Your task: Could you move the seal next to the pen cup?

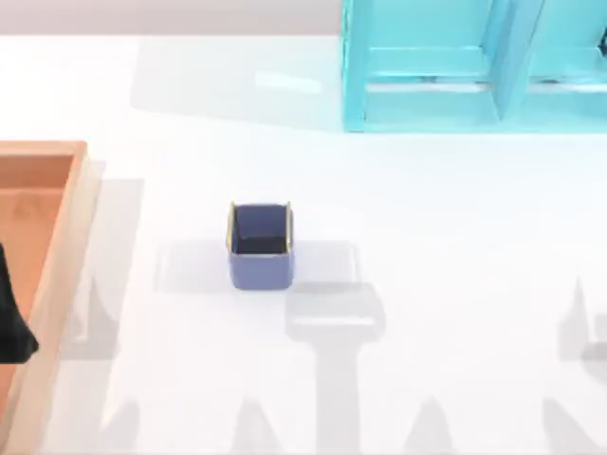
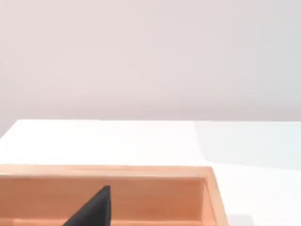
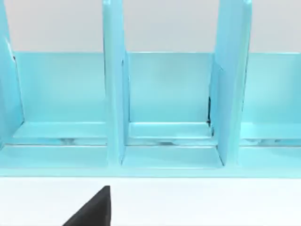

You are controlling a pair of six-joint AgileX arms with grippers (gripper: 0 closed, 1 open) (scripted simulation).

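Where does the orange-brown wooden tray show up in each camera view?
Top view: the orange-brown wooden tray lies at the table's left edge.
Left wrist view: the tray's rim is close ahead.
Right wrist view: this camera faces a turquoise divided rack.
Shared landmark: the white table, under everything.

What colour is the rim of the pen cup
Thin tan-gold, around the periwinkle-blue pen cup; it shows best in the top view.

The robot's body shows as plain matte black, with no markings, cables or screws to be seen. In the top view the left arm [image 1: 13, 327] is a dark, tapering mass. Each wrist view shows one black, wedge-shaped fingertip: the left pincer [image 2: 91, 211] and the right pincer [image 3: 91, 211].
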